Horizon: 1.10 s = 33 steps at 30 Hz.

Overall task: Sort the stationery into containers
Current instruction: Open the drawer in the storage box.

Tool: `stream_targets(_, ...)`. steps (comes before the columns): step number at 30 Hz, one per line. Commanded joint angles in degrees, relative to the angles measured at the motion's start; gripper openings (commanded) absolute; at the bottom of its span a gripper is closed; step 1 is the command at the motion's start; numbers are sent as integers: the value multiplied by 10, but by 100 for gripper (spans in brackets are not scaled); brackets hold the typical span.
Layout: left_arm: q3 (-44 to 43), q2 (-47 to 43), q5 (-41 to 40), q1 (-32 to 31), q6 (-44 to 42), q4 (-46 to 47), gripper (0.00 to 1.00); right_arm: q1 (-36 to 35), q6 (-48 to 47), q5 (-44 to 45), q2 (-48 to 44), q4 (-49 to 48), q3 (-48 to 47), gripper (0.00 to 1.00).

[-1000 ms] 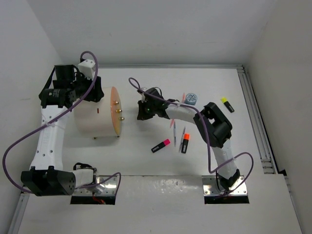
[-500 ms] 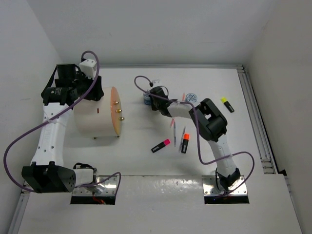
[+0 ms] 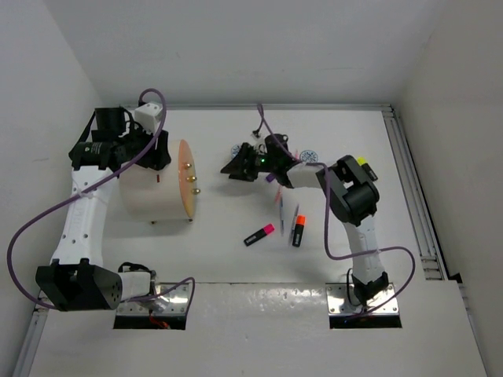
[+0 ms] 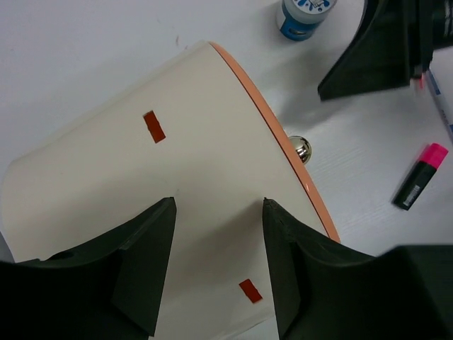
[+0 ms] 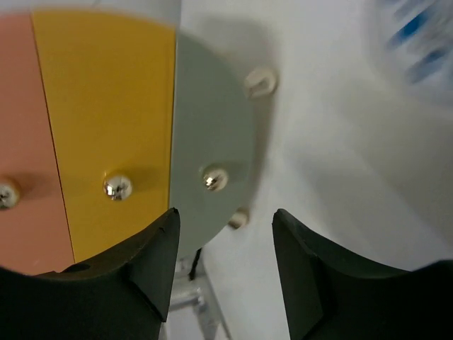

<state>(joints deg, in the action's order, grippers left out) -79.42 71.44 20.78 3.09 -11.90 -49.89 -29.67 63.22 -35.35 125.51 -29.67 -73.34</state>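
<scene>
The cream drum cabinet lies on its side, its round front facing right. In the right wrist view that front shows salmon, yellow and grey-green drawer fronts with brass knobs. My right gripper is open and empty, pointing at the front from a short way off. One patterned roll stands beside it, and a second roll lies further right. My left gripper is open, with its fingers over the drum's curved top.
A pink-ended highlighter, an orange-ended one and two thin pens lie mid-table. A yellow-ended highlighter lies at the right, near the rail. White walls close in the left, back and right.
My right gripper's jaws have gone from shut to open. The roll at their tip half a second ago now stands free on the table. The right wrist has swung towards the cabinet front. The left arm has barely shifted.
</scene>
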Motion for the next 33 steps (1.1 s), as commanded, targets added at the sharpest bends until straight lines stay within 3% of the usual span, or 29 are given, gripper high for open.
stream_targets(1, 5, -5, 11, 8, -10, -24, 57, -55, 124, -34, -22, -123, 28, 55)
stream_targets(10, 25, -1, 23, 16, -4, -15, 43, -104, 197, 20, 59, -177, -5, 53)
stream_targets(16, 29, 0, 17, 15, -5, -11, 37, -115, 192, 21, 104, -173, -40, 51)
stream_targets(33, 62, -10, 8, 13, 0, 8, 33, -123, 247, 5, 171, -213, -109, 35)
